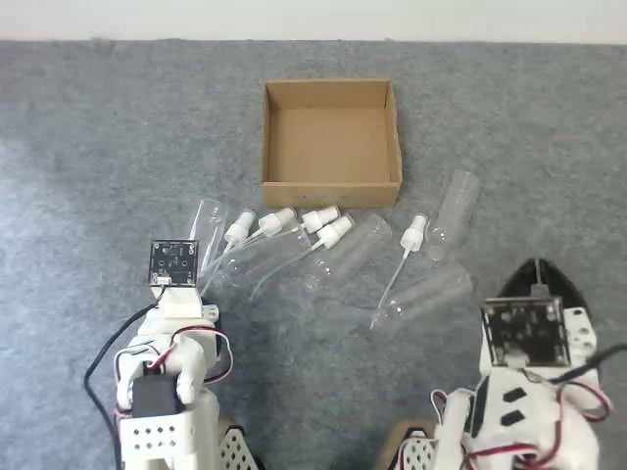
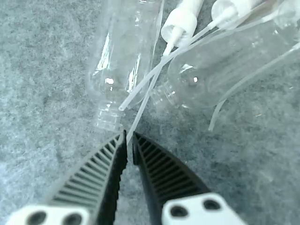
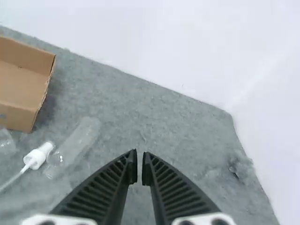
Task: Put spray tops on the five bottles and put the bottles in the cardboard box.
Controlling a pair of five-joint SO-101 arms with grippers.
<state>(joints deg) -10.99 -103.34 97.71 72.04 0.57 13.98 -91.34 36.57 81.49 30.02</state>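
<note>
A: Bottles [image 1: 454, 211]?
B: Lying in the middle of the table [image 1: 98, 147] before the cardboard box [image 1: 331, 186], spray tops [image 1: 414, 233] loose among them. Light, thin, probably slippery; I'd grasp the body near the neck.
A: Jaws?
B: Left gripper [image 2: 127, 139] and right gripper [image 3: 139, 164] are both together, nothing clearly held.

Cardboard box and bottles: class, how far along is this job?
Done: nothing; the cardboard box is empty. In hand: nothing; the left gripper, fingers shut, sits by an uncapped bottle, and the right gripper is shut and empty. Left: fit the loose spray tops, then box the bottles.
</note>
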